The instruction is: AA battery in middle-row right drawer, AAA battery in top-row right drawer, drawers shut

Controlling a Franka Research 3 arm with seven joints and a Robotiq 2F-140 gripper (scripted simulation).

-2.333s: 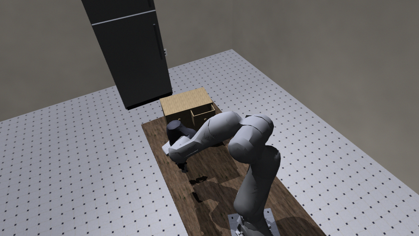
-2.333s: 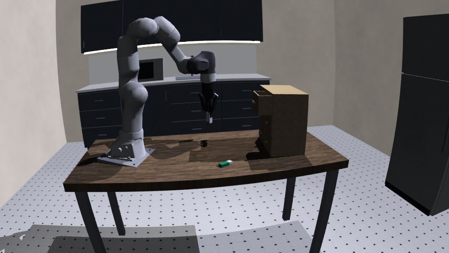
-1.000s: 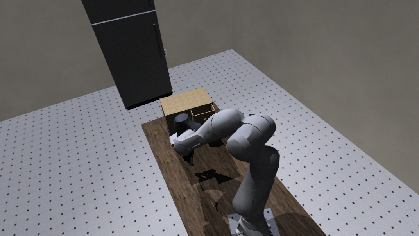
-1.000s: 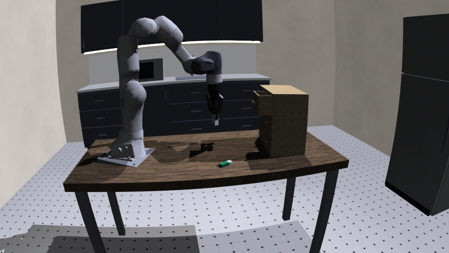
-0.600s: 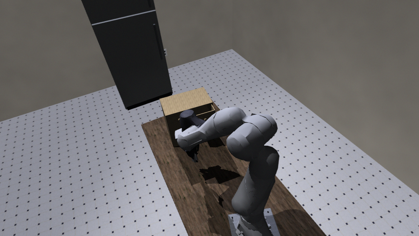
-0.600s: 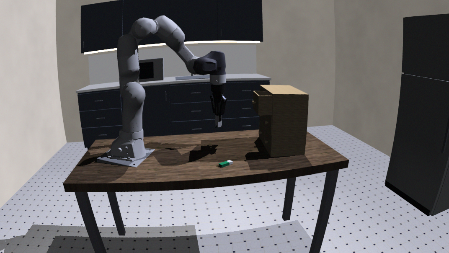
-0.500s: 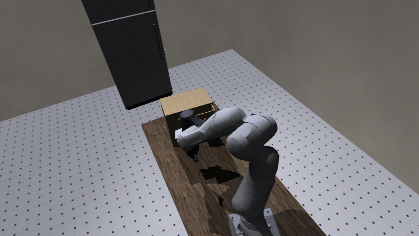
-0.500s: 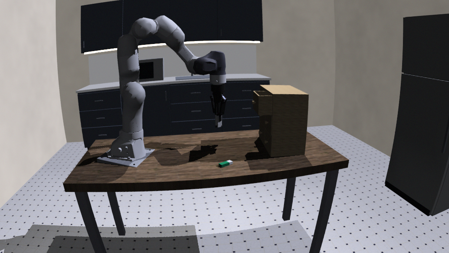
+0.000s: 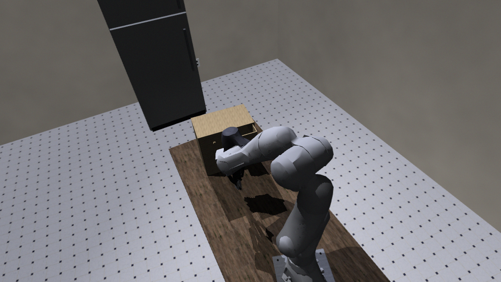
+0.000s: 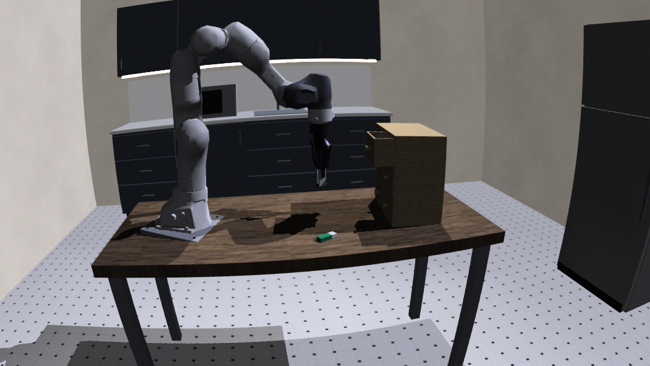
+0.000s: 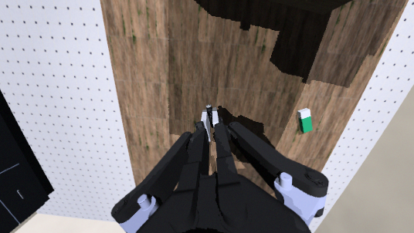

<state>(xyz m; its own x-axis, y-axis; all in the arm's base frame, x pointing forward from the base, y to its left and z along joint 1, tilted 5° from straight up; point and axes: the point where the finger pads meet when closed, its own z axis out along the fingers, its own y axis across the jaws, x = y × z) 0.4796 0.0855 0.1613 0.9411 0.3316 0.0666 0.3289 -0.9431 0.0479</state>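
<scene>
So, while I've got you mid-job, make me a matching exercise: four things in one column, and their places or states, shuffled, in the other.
1. Green-and-white block
2. Top right drawer
3. Pincer
4. Fridge

A. Pulled partway out of the chest
B. Standing on the floor
C. Lying on the table
D. Pointing down, raised above the table

Pairs: 1-C, 2-A, 3-D, 4-B

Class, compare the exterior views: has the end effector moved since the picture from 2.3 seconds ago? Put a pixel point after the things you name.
Yes. The end effector [image 9: 239, 188] [image 10: 321, 183] [image 11: 211, 115] has moved toward the small chest [image 9: 222, 120] [image 10: 417, 179], which sits in the same place on the table [image 9: 196, 168] [image 10: 273, 269] [image 11: 139, 77].
</scene>
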